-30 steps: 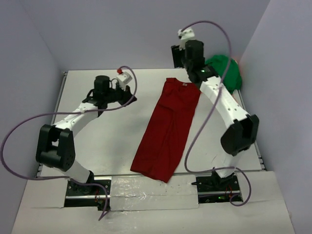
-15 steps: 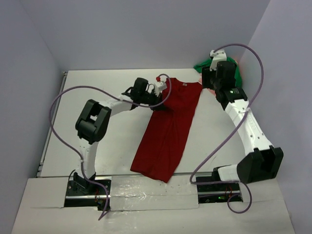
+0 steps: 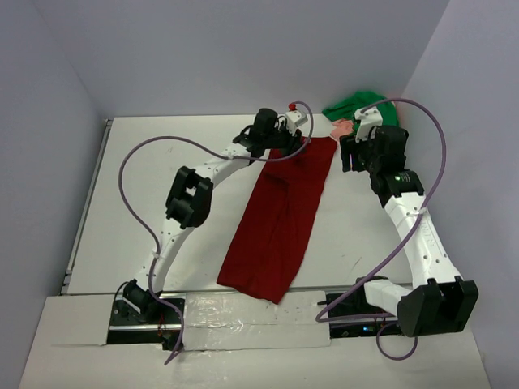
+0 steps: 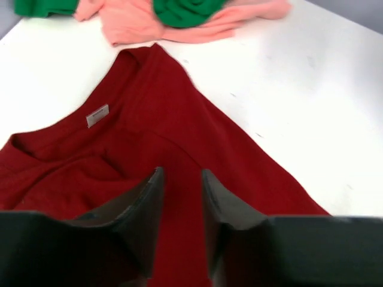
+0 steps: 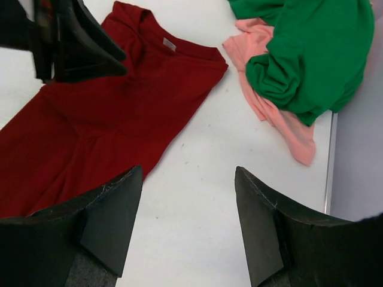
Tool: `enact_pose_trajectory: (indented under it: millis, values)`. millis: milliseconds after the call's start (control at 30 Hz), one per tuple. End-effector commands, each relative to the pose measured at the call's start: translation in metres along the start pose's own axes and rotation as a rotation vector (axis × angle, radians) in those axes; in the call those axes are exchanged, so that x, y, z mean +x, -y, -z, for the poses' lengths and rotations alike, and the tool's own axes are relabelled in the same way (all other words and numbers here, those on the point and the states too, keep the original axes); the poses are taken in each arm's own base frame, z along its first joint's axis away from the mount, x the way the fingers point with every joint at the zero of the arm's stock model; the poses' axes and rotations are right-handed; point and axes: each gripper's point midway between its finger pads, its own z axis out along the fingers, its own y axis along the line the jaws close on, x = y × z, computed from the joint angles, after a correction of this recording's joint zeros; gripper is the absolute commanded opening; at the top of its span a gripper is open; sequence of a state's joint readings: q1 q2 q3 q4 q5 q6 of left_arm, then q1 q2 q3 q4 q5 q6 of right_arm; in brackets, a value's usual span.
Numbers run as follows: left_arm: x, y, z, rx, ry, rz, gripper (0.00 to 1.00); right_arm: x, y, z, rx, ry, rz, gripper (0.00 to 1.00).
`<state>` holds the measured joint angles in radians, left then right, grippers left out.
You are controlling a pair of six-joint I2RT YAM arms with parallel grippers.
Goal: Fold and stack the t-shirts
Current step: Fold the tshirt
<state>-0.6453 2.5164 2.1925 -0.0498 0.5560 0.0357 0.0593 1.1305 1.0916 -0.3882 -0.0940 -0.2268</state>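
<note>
You are working on the dark red t-shirt [image 3: 280, 215], which is lying as a long narrow strip down the middle of the table [image 3: 162, 186], collar and label at the far end. The lengthwise fold looks done, so I judge the crosswise fold to be the step in hand. Your left gripper [image 4: 181, 197] is hovering over the collar end, jaws a little apart with nothing pinched between them. Your right gripper [image 5: 188, 179] is hanging spread wide over bare table, between the shirt's far right corner and the heap where the green t-shirt [image 5: 311, 54] is lying crumpled on the salmon-pink cloth [image 5: 269, 113]. Next, each pair of jaws needs to be closing on every layer at a far corner before you carry that end toward you.
</note>
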Motion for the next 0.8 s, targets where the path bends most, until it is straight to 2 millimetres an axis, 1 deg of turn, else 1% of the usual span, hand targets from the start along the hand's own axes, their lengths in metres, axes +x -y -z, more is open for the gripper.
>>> enact_pose_trajectory:
  millis: [0, 33, 67, 100, 133, 167, 233, 367, 400, 433, 467, 500, 567, 600, 667, 700, 733, 767]
  values:
    - [0.022, -0.005, -0.022, -0.089, -0.075, -0.003, 0.34, -0.014, 0.008, 0.008, 0.011, 0.057, 0.008, 0.70]
    - [0.034, -0.003, -0.031, -0.099, -0.096, -0.008, 0.29, -0.012, 0.010, 0.009, 0.015, 0.058, 0.003, 0.70]
    - [0.039, -0.008, -0.033, -0.135, -0.106, -0.018, 0.24, -0.011, 0.010, 0.009, 0.010, 0.061, 0.001, 0.70]
    - [0.046, -0.009, -0.037, -0.152, -0.119, -0.017, 0.21, -0.009, 0.009, 0.009, 0.005, 0.059, 0.002, 0.70]
    - [0.040, -0.008, -0.037, -0.161, -0.119, -0.024, 0.17, -0.008, 0.010, 0.011, 0.010, 0.061, 0.000, 0.70]
    - [0.041, -0.009, -0.037, -0.176, -0.121, -0.020, 0.14, -0.008, 0.012, 0.011, 0.011, 0.063, -0.006, 0.70]
    - [0.042, -0.009, -0.037, -0.196, -0.137, -0.035, 0.11, -0.010, 0.009, 0.013, 0.000, 0.071, -0.009, 0.71]
    - [0.070, 0.006, -0.037, -0.186, -0.246, -0.048, 0.03, -0.015, 0.008, 0.016, -0.007, 0.083, -0.017, 0.71]
    - [0.078, 0.003, -0.037, -0.213, -0.273, -0.057, 0.00, -0.016, 0.007, 0.018, -0.011, 0.090, -0.017, 0.71]
    - [0.076, 0.007, -0.039, -0.213, -0.277, -0.072, 0.00, -0.017, 0.006, 0.019, -0.014, 0.091, -0.017, 0.71]
    - [0.079, 0.005, -0.039, -0.223, -0.293, -0.081, 0.00, -0.017, 0.007, 0.020, -0.013, 0.094, -0.019, 0.71]
    - [0.089, 0.004, -0.037, -0.226, -0.326, -0.073, 0.00, -0.017, 0.015, 0.022, 0.010, 0.097, -0.032, 0.71]
    - [0.095, 0.000, -0.034, -0.248, -0.352, -0.075, 0.00, -0.023, 0.017, 0.029, 0.015, 0.118, -0.036, 0.71]
    - [0.102, -0.002, -0.031, -0.258, -0.376, -0.071, 0.00, -0.026, 0.015, 0.032, 0.006, 0.130, -0.042, 0.71]
    - [0.107, -0.012, -0.026, -0.287, -0.400, -0.081, 0.00, -0.029, 0.017, 0.037, 0.003, 0.142, -0.046, 0.71]
    - [0.117, -0.015, -0.023, -0.295, -0.430, -0.075, 0.00, -0.030, 0.016, 0.039, 0.000, 0.149, -0.053, 0.71]
    - [0.119, -0.021, -0.019, -0.305, -0.445, -0.090, 0.00, -0.034, 0.018, 0.044, 0.006, 0.164, -0.055, 0.71]
    - [0.124, -0.022, -0.017, -0.305, -0.463, -0.092, 0.00, -0.036, 0.019, 0.046, 0.007, 0.170, -0.056, 0.71]
